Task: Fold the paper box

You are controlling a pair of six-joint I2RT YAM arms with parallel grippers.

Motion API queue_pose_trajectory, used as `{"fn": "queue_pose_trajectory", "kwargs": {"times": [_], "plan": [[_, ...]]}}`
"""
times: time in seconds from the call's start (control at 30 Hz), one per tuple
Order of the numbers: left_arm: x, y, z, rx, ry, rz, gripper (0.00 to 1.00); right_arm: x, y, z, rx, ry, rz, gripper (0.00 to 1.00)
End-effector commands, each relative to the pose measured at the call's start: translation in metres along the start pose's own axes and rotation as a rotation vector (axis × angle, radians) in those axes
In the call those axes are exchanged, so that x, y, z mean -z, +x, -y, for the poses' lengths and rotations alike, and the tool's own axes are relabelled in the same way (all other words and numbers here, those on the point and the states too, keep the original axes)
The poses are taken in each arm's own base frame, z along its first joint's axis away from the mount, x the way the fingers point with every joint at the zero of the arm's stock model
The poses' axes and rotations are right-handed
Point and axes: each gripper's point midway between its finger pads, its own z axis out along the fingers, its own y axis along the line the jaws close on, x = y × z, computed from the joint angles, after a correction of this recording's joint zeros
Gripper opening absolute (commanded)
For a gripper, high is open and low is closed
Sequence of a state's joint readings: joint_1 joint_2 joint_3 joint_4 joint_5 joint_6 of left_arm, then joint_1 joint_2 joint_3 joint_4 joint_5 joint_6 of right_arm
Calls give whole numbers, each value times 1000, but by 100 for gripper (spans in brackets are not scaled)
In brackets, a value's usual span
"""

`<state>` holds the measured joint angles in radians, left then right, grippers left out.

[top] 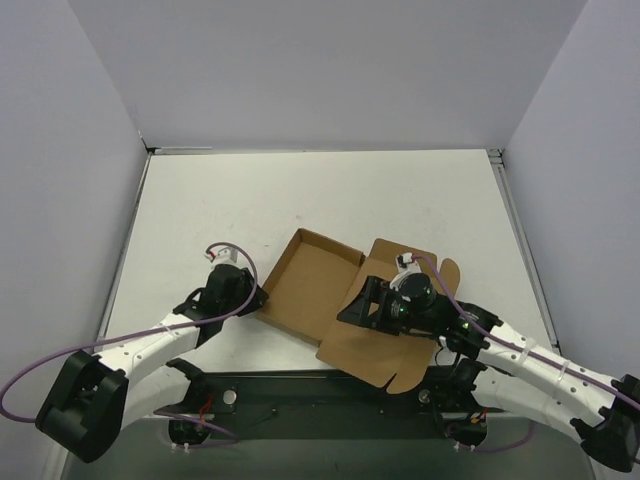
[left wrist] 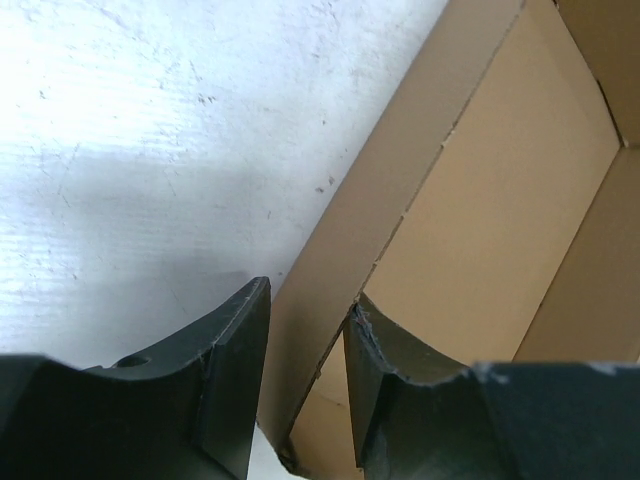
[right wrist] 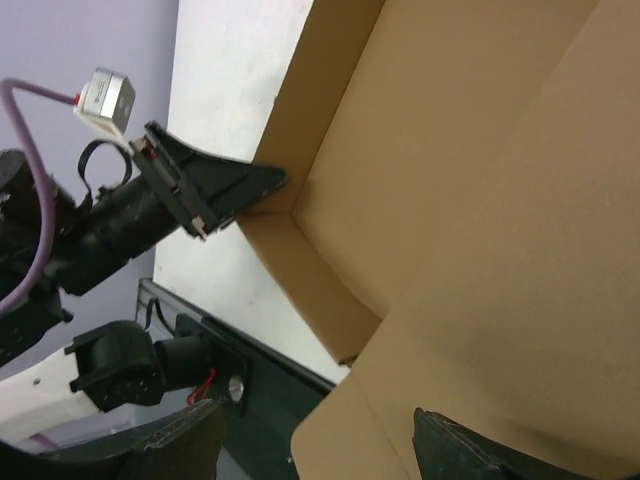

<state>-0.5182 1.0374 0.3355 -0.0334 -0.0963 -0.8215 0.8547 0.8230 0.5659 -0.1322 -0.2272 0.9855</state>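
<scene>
The paper box [top: 345,300], plain brown cardboard, lies half folded at the table's middle. It has a shallow tray on the left and a wide lid panel [top: 385,345] on the right. My left gripper [top: 256,297] is at the tray's near-left corner. In the left wrist view its two dark fingers [left wrist: 235,370] straddle the tray's side wall [left wrist: 330,300], jaws part open with a sliver of table showing beside the wall. My right gripper [top: 362,303] hovers over the lid by the fold. It is wide open [right wrist: 315,455], and the lid panel [right wrist: 500,330] lies below its fingertips.
A black mounting rail [top: 320,390] runs along the near edge between the arm bases. Plain walls enclose the white table [top: 320,195] on three sides. A purple cable [top: 235,255] loops above the left wrist. The left gripper's finger [right wrist: 235,190] shows in the right wrist view.
</scene>
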Motion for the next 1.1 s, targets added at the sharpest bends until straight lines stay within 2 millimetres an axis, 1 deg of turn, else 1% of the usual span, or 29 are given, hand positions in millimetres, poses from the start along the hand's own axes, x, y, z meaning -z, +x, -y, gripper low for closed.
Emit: {"fn": "queue_pose_trajectory", "kwargs": {"times": [0.0,0.07,0.1,0.2,0.3,0.4,0.43,0.47,0.53,0.57,0.6,0.67,0.77,0.8,0.83,0.87,0.9,0.97,1.0,1.07], "plan": [[-4,-28,18,-5,50,76,44,2,15,-9,-154,-34,29,77],[-6,-30,18,-2,52,80,44,-5,29,-7,-215,-47,-9,77],[-6,-29,17,-2,51,79,44,-11,43,-13,-214,-94,-36,77],[-7,-30,15,0,46,81,44,-17,58,-28,-233,-128,-61,77],[-7,-31,14,-7,44,85,44,-18,63,-30,-209,-96,-80,80],[-6,-36,15,-8,46,93,44,-25,68,-27,-243,-80,-88,83],[-6,-36,16,-7,49,97,45,-30,74,-15,-256,-62,-98,84],[-6,-38,17,-6,54,101,45,-34,73,-18,-269,-84,-86,84],[-5,-38,19,-3,62,100,45,-45,83,-2,-322,-42,-104,84],[-4,-38,19,-4,65,101,45,-46,82,-13,-329,-93,-113,84],[-4,-37,18,-8,61,95,45,-51,86,-10,-329,-77,-126,84],[-2,-37,18,-14,64,99,45,-53,85,-15,-307,-69,-132,84],[-1,-36,17,-15,66,95,45,-61,88,-5,-289,-17,-133,85],[-1,-33,15,-15,61,89,45,-64,90,3,-291,9,-131,85],[1,-33,15,-14,68,91,45,-66,88,5,-299,8,-123,85],[1,-32,15,-9,69,92,45,-69,86,14,-308,32,-111,85],[3,-30,14,-8,71,90,45,-70,84,19,-311,43,-101,85],[6,-27,12,-8,79,89,44,-72,76,27,-284,58,-73,85],[7,-24,10,-8,76,77,45,-74,68,34,-286,79,-45,85],[11,-21,11,-11,91,71,45,-75,58,45,-264,105,-16,85]]}}
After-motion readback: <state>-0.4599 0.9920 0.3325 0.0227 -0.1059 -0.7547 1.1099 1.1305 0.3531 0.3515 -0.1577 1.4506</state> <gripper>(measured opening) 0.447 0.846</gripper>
